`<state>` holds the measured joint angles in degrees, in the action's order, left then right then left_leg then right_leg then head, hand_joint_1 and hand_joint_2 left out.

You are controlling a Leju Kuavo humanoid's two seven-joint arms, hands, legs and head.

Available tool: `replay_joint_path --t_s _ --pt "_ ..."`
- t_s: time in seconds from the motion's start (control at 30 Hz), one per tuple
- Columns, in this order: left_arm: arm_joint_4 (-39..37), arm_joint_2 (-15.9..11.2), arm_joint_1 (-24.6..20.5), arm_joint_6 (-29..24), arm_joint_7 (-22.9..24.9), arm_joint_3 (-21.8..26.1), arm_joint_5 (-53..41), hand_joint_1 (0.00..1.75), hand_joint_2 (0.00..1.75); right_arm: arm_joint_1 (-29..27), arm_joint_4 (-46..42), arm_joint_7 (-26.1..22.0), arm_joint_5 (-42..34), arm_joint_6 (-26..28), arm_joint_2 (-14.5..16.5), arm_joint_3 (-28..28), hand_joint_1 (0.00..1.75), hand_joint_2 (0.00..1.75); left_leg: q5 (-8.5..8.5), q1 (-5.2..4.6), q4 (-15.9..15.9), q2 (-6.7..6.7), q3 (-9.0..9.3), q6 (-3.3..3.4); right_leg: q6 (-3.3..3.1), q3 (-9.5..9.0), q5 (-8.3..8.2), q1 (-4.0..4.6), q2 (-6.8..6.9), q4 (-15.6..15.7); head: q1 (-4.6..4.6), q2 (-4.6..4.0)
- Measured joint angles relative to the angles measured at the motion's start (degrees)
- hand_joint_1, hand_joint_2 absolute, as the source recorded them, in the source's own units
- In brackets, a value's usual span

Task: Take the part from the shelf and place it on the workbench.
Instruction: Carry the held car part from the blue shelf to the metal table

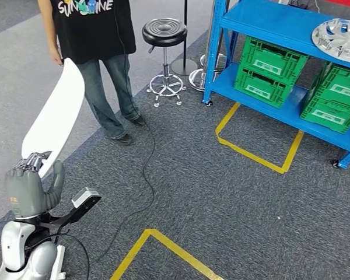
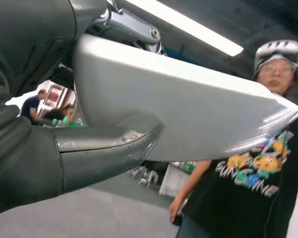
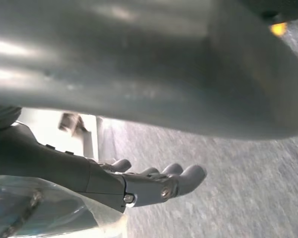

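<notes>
A long white curved part point(image 1: 56, 114) stands up from my left hand point(image 1: 32, 186) at the lower left of the head view, and the hand grips its lower end. Up close in the left wrist view the same part point(image 2: 185, 114) is a pale glossy panel, with my grey thumb point(image 2: 106, 148) pressed across it. My right hand point(image 3: 155, 181) hangs above grey carpet with its fingers held straight and apart, holding nothing. The blue shelf point(image 1: 270, 23) stands at the upper right of the head view.
A person in a black shirt point(image 1: 94, 29) stands just beyond the part. A black stool point(image 1: 165, 35) is beside the shelf. Green crates point(image 1: 268, 70) fill the lower shelf; a silver wheel cover point(image 1: 338, 38) lies on top. Yellow floor tape point(image 1: 256, 154) and a black cable point(image 1: 144, 175) cross the carpet.
</notes>
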<state>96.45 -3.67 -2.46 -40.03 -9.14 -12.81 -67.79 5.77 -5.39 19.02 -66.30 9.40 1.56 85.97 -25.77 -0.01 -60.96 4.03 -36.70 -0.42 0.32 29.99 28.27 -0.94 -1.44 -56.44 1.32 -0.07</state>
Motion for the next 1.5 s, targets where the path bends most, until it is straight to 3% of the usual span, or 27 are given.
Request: replay_joint_path --t_s 0.03,0.1,0.17,0.2,0.27,0.33,0.37,0.43,0.5,0.57,0.6,0.63,0.67,0.73,0.8,0.87,0.93,1.0,1.07,1.1,1.17,1.23,1.27,1.33,1.37,1.43,1.5 --pt "-0.2 0.0 -0.5 0.0 0.1 -0.3 0.0 1.75 1.75 -0.1 0.0 0.9 -1.0 -1.0 0.0 -0.3 0.00 0.00 -1.70 0.07 -3.1 -1.80 -1.44 -0.26 -0.15 -0.10 -0.01 0.02 0.83 0.1 -0.17 0.00" --pt "-0.7 -0.2 -1.3 0.0 0.2 -1.0 0.1 1.75 1.75 -0.4 0.0 1.9 -3.5 -3.0 0.1 -1.3 0.00 0.00 -4.91 0.38 -10.5 -3.34 -4.90 -0.74 -0.28 -0.12 0.12 0.09 2.47 0.0 -0.35 0.00" --pt "-1.1 -0.4 -1.4 0.0 0.3 -1.5 0.2 1.75 1.75 -0.6 0.0 2.6 -5.8 -4.4 0.1 -2.7 0.00 0.00 -4.59 0.65 -12.4 -3.68 -5.61 -0.98 -0.22 -0.21 0.30 0.10 3.93 0.0 -0.36 0.00" --pt "-1.3 -0.5 -1.5 0.0 0.3 -1.6 0.3 1.75 1.75 -0.7 0.0 2.8 -6.6 -5.0 0.1 -3.4 0.00 0.00 -2.88 0.72 -9.9 -4.02 -4.22 -0.99 -0.11 -0.36 0.43 0.10 4.62 0.0 -0.37 0.00" --pt "-1.7 -0.6 -1.9 0.0 0.4 -1.8 0.4 1.75 1.75 -0.8 0.0 3.2 -7.8 -5.8 0.2 -4.6 0.00 0.00 0.36 0.43 -2.0 -6.23 -0.06 -0.70 0.32 -0.79 0.82 0.27 5.88 0.0 -0.38 0.00" --pt "-1.8 -0.6 -2.4 0.0 0.4 -1.9 0.5 1.75 1.75 -0.8 0.0 3.5 -8.4 -6.4 0.2 -5.6 0.00 0.00 1.11 -0.04 2.4 -7.96 2.08 0.12 0.86 -1.02 1.24 0.66 6.94 -0.1 -0.34 0.00" --pt "-1.9 -0.7 -2.5 0.0 0.4 -1.9 0.6 1.75 1.75 -0.8 0.0 3.5 -8.7 -6.7 0.2 -6.0 0.00 0.00 0.79 -0.28 2.6 -7.91 2.12 0.60 1.11 -1.12 1.39 0.82 7.50 0.0 -0.30 0.00" --pt "-2.0 -0.7 -2.5 0.0 0.4 -2.0 0.6 1.75 1.75 -0.7 0.1 3.4 -9.0 -7.1 0.2 -6.6 0.00 0.00 0.88 -0.21 2.8 -6.54 2.02 1.42 1.68 -1.38 1.84 0.74 8.07 0.0 -0.21 0.00" --pt "-2.0 -0.8 -2.7 0.0 0.3 -2.0 0.6 1.75 1.75 -0.8 0.1 3.1 -9.1 -7.3 0.2 -7.1 0.00 0.00 1.07 -0.02 3.1 -5.28 2.05 2.18 2.12 -0.16 3.85 0.51 5.68 -2.8 -0.01 0.00" --pt "-2.1 -0.8 -2.8 0.0 0.3 -2.2 0.7 1.75 1.75 -0.9 0.2 2.8 -9.1 -7.5 0.2 -7.4 0.00 0.00 1.14 0.04 3.1 -4.01 1.99 2.67 2.17 3.59 7.54 0.40 2.54 -10.3 0.26 0.00" --pt "-2.2 -0.8 -2.8 0.0 0.3 -2.3 0.7 1.75 1.75 -1.1 0.2 2.8 -9.1 -7.5 0.2 -7.4 0.00 0.00 1.13 -0.03 3.1 -3.27 1.97 2.76 2.13 5.82 8.97 0.41 1.89 -14.4 0.32 0.00" --pt "-2.3 -0.8 -2.7 0.0 0.3 -2.4 0.7 1.75 1.75 -1.1 0.3 2.8 -9.1 -7.5 0.2 -7.5 0.00 0.00 1.13 -0.10 3.1 -2.48 1.98 2.78 2.06 7.52 9.42 0.43 1.62 -17.2 0.33 0.00" --pt "-2.3 -0.8 -2.7 0.0 0.3 -2.4 0.7 1.75 1.75 -1.2 0.3 2.8 -9.1 -7.5 0.2 -7.6 0.00 0.00 1.13 -0.17 3.1 -1.65 2.03 2.79 1.93 8.25 8.63 0.44 1.48 -17.7 0.34 0.00" --pt "-2.5 -0.8 -2.7 0.0 0.3 -2.4 0.7 1.75 1.75 -1.3 0.3 2.8 -9.1 -7.5 0.2 -7.7 0.00 0.00 1.12 -0.22 3.0 -0.01 2.19 2.76 1.50 6.44 4.16 0.43 0.66 -12.1 0.33 0.00" --pt "-2.5 -0.8 -2.7 0.0 0.3 -2.5 0.6 1.75 1.75 -1.2 0.5 2.5 -9.1 -7.5 0.2 -7.9 0.00 0.00 1.09 -0.24 2.8 1.45 2.13 2.54 1.03 3.36 0.58 0.28 -2.07 -4.3 0.30 0.00" --pt "-2.5 -0.8 -2.7 0.0 0.3 -2.5 0.5 1.75 1.75 -1.2 0.7 2.0 -9.2 -7.3 0.1 -7.9 0.00 0.00 1.24 -0.06 2.7 2.78 1.74 1.91 0.85 1.83 -0.03 0.28 -3.61 -1.2 0.25 0.00" --pt "-2.5 -0.8 -2.4 0.0 0.4 -2.5 0.3 1.75 1.75 -1.1 0.9 0.8 -9.3 -6.8 0.2 -8.0 0.00 0.00 1.48 0.16 2.8 4.04 1.40 1.09 0.61 1.29 -0.21 0.23 -2.42 -0.7 0.24 0.00" --pt "-2.5 -0.9 -2.2 0.0 0.5 -2.4 0.1 1.75 1.75 -1.1 1.3 -1.3 -9.3 -5.9 0.3 -8.0 0.00 0.00 0.41 0.02 1.2 2.25 0.61 0.49 0.10 0.78 -0.53 0.05 -0.85 0.0 0.03 0.00" --pt "-2.4 -1.0 -2.0 -0.1 0.5 -2.3 -0.1 1.75 1.75 -1.1 1.7 -4.0 -9.3 -4.9 0.3 -8.0 0.00 0.00 -2.73 0.07 -4.6 -1.39 -2.02 -0.04 -0.32 0.35 -0.51 0.18 0.86 0.3 -0.25 0.00" --pt "-2.4 -1.0 -1.9 -0.1 0.5 -2.3 -0.2 1.75 1.75 -1.1 1.9 -5.5 -9.3 -4.5 0.3 -8.0 0.00 0.00 -4.29 0.28 -8.1 -2.46 -3.70 -0.33 -0.46 0.25 -0.40 0.28 1.75 0.3 -0.34 0.00" --pt "-2.4 -1.0 -1.1 -0.1 0.5 -1.8 -0.5 1.75 1.75 -1.2 2.1 -9.9 -9.0 -3.8 0.4 -7.9 0.00 0.00 -5.04 0.70 -11.8 -3.28 -5.40 -0.80 -0.49 0.10 -0.14 0.34 3.40 0.2 -0.36 0.00" --pt "-2.0 -1.1 0.0 -0.1 0.5 -0.9 -0.8 1.75 1.75 -1.3 2.2 -15.8 -8.4 -3.1 0.5 -7.8 0.00 0.00 -2.23 0.99 -7.9 -4.24 -3.30 -1.02 -0.25 -0.15 0.20 0.34 4.84 0.1 -0.38 0.00" --pt "-1.6 -1.1 0.4 -0.1 0.5 -0.4 -0.9 1.75 1.75 -1.3 2.2 -18.7 -8.2 -2.9 0.5 -7.7 0.00 0.00 -0.71 0.98 -4.3 -5.71 -1.41 -1.02 -0.02 -0.35 0.42 0.40 5.47 0.1 -0.39 0.00" --pt "-0.9 -1.1 0.9 -0.1 0.3 0.3 -1.1 1.75 1.75 -1.3 2.2 -23.3 -7.9 -2.8 0.6 -7.5 0.00 0.00 0.84 0.55 1.2 -8.45 1.33 -0.37 0.59 -0.65 0.99 0.83 6.70 -0.2 -0.36 0.00" --pt "-0.6 -1.1 1.2 -0.1 0.2 0.6 -1.1 1.75 1.75 -1.3 2.2 -25.1 -7.8 -2.9 0.6 -7.3 0.00 0.00 0.70 0.29 2.1 -9.06 1.65 0.09 0.87 -0.80 1.23 1.06 7.34 -0.2 -0.33 0.00" --pt "-0.1 -1.2 1.8 -0.1 0.2 1.2 -1.1 1.75 1.75 -1.3 2.2 -27.7 -7.5 -3.1 0.7 -7.0 0.00 0.00 0.66 0.13 2.3 -7.81 1.55 1.06 1.38 -1.12 1.63 1.13 8.62 -0.1 -0.23 0.00" --pt "0.4 -1.2 2.3 -0.1 0.2 1.6 -1.2 1.75 1.75 -1.2 2.2 -29.3 -7.2 -3.2 0.8 -6.8 0.00 0.00 0.84 0.26 2.5 -6.36 1.53 1.85 1.93 -0.51 3.08 0.84 6.77 -1.7 -0.06 0.00"
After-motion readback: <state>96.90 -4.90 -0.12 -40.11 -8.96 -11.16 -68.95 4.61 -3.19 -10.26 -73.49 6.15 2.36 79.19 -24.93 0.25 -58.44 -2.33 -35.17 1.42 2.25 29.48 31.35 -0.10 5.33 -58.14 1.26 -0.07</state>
